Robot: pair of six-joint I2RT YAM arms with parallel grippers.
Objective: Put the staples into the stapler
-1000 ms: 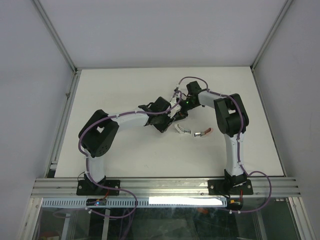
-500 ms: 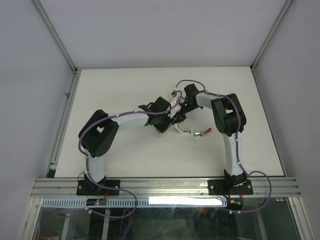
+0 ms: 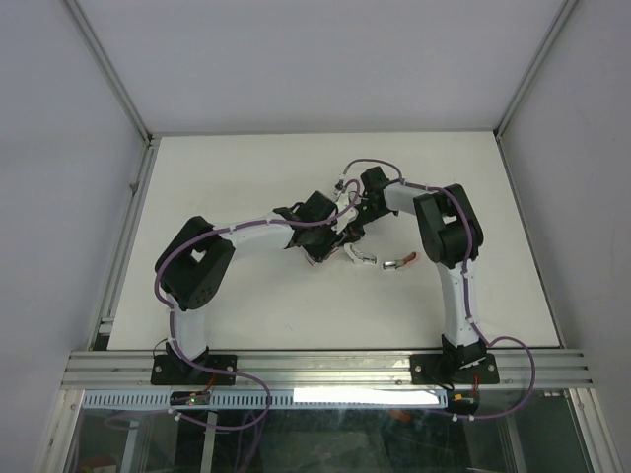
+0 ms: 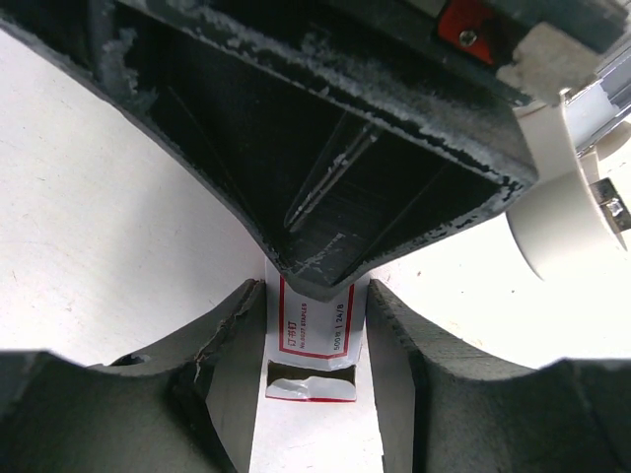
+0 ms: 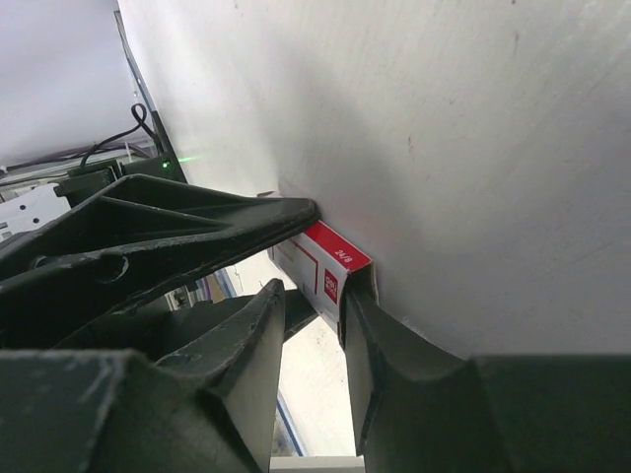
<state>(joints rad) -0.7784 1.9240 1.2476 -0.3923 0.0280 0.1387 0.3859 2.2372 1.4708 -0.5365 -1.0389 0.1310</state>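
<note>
White table (image 3: 246, 301) sits between grey walls (image 3: 59, 148), staples (image 4: 314, 320) seemingly clamped.

The left arm (image 3: 246, 232) and right arm (image 3: 459, 296) share one build: white tubular links between bulky black joint housings, each on a black base plate (image 3: 192, 367). A purple cable (image 3: 161, 271) loops along each arm. The left gripper (image 4: 315, 330) has dark grey, wedge-shaped fingers (image 4: 232, 384) with chipped, whitish edges. The right gripper (image 5: 311, 296) is equally scuffed and has a red tab (image 4: 463, 22) with a small screw.
</note>
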